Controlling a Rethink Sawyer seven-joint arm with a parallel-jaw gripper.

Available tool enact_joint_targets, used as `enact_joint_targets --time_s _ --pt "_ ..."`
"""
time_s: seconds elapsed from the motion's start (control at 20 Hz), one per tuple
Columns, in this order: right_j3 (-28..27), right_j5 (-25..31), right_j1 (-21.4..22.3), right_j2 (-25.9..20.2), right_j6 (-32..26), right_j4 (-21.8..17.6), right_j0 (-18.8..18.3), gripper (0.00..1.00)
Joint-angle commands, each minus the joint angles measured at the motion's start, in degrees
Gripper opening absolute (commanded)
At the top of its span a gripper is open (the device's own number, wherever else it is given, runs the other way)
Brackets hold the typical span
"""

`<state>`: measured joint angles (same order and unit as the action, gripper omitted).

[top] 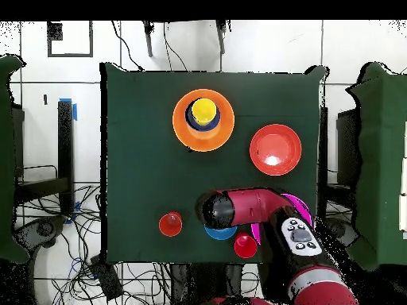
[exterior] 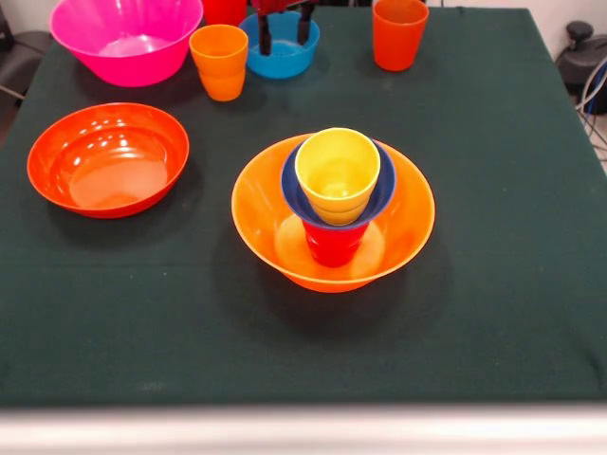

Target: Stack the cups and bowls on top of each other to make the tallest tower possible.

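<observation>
On the dark green tabletop [exterior: 512,284] the tower [exterior: 334,210] stands mid-table: big yellow-orange bowl [exterior: 408,223], red cup [exterior: 332,245], small dark blue bowl [exterior: 294,190], yellow cup [exterior: 337,173]. No writing is readable on anything. Well apart, at the robot's edge, the pincer [exterior: 285,30] hangs released, fingers spread over the light blue bowl [exterior: 283,59].

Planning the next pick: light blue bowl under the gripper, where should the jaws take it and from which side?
Take the light blue bowl by its rim, from straight above, one jaw inside and one outside the wall. It sits upright and open, too wide to span. The gripper hangs over it; the orange cup stands close beside it, so pick the rim away from that cup.
</observation>
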<state>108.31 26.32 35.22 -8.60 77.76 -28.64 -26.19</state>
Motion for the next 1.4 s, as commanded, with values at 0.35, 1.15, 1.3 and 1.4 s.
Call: enact_joint_targets --time_s 0.35,1.15,1.3,1.4 --pt "2.62 -5.84 -3.90 -3.29 4.90 -3.97 1.60 1.00" --pt "0.62 -7.50 -7.53 -2.05 3.99 -4.67 3.88 1.00" --pt "0.74 -6.05 -7.50 -2.02 2.14 -5.36 3.66 1.00" --pt "0.99 -4.33 -6.99 -2.81 0.01 -6.03 3.25 1.00"
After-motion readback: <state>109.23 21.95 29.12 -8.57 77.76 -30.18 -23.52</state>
